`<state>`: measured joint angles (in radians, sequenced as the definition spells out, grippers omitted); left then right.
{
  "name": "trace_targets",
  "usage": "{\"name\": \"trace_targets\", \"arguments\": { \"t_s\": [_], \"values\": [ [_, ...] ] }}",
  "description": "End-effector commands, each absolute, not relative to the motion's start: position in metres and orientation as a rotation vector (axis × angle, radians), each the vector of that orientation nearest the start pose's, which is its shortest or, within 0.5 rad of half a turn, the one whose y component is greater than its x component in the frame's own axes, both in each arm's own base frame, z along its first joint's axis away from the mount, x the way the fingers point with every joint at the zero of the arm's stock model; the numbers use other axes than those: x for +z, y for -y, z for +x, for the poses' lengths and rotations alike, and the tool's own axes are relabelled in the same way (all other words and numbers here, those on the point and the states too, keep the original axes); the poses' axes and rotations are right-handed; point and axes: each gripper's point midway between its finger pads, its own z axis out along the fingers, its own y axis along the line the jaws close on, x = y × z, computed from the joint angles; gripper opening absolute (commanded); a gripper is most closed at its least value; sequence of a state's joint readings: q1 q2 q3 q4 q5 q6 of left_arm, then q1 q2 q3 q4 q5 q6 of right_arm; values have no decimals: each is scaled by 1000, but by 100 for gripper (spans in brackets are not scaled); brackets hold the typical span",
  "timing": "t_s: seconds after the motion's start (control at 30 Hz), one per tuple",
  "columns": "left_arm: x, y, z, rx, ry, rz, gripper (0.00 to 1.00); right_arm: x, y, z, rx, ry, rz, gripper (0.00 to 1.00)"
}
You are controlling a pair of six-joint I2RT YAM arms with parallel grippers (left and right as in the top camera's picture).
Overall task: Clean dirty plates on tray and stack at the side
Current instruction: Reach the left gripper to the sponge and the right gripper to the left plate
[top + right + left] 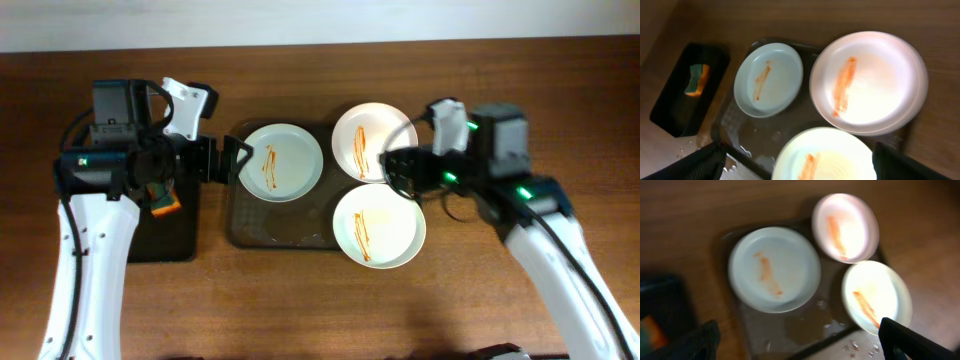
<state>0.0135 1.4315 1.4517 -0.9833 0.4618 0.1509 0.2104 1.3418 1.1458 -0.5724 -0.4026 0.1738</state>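
Opening step: the left tool (pixel 238 160) and right tool (pixel 396 172) hover empty, jaws apart, over the tray (pixel 290 232) of three smeared plates (pixel 283 162); next, the sponge (pixel 163 200) just behind the left tool needs grasping.

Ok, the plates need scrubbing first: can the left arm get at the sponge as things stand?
Probably yes. The sponge lies alone in its black tray beside the left arm. The left end effector is open and empty but points at the pale blue plate, so it would have to swing back.
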Motion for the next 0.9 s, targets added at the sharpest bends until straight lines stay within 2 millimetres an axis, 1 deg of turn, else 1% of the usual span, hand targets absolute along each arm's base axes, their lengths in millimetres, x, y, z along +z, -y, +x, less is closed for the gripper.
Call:
{"name": "trace_targets", "arguments": {
  "t_s": [0.0, 0.03, 0.07, 0.1, 0.13, 0.17, 0.2, 0.3, 0.33, 0.4, 0.53, 0.63, 0.67, 0.7, 0.73, 0.77, 0.8, 0.83, 0.87],
  "values": [
    [263, -1, 375, -178, -2492, -83, 100, 216, -211, 399, 741, -2428, -236, 87],
    [269, -31, 376, -97, -2497, -203, 100, 198, -237, 417, 718, -2500, -230, 80],
    [266, -47, 374, -42, -2506, -278, 100, 184, -250, 425, 698, -2538, -214, 74],
    [261, -60, 371, 0, -2520, -342, 100, 164, -262, 434, 658, -2582, -164, 66],
    [250, -71, 370, 15, -2554, -388, 100, 142, -266, 439, 587, -2619, -94, 57],
    [241, -76, 372, 17, -2577, -412, 100, 117, -265, 441, 477, -2651, -19, 49],
    [229, -82, 375, 19, -2605, -444, 99, 101, -268, 442, 415, -2664, -15, 44],
    [196, -84, 385, 14, -2689, -462, 95, 68, -281, 438, 351, -2697, -51, 32],
    [180, -85, 389, 11, -2727, -469, 93, 51, -279, 436, 315, -2726, -18, 28],
    [167, -85, 392, 9, -2759, -474, 93, 28, -275, 434, 267, -2764, -14, 24],
    [167, -88, 393, 25, -2752, -475, 93, 14, -267, 440, 188, -2753, 0, 24],
    [168, -88, 395, 25, -2745, -474, 95, 0, -272, 443, 198, -2752, -4, 23],
    [168, -88, 395, 25, -2746, -474, 96, -6, -274, 442, 199, -2761, -11, 18],
    [166, -88, 394, 24, -2751, -475, 97, -10, -274, 439, 191, -2772, -17, 11],
    [165, -87, 393, 24, -2755, -476, 97, -11, -275, 434, 180, -2788, -26, 5],
    [164, -87, 390, 24, -2766, -478, 100, -15, -272, 423, 151, -2830, -38, 4],
    [163, -86, 388, 22, -2775, -479, 100, -20, -262, 410, 100, -2891, -41, 4],
    [161, -85, 384, 21, -2793, -482, 100, -24, -254, 392, 60, -2971, -49, 4],
    [156, -85, 380, 20, -2811, -486, 100, -26, -253, 378, 66, -3031, -56, 4]
  ]
}}
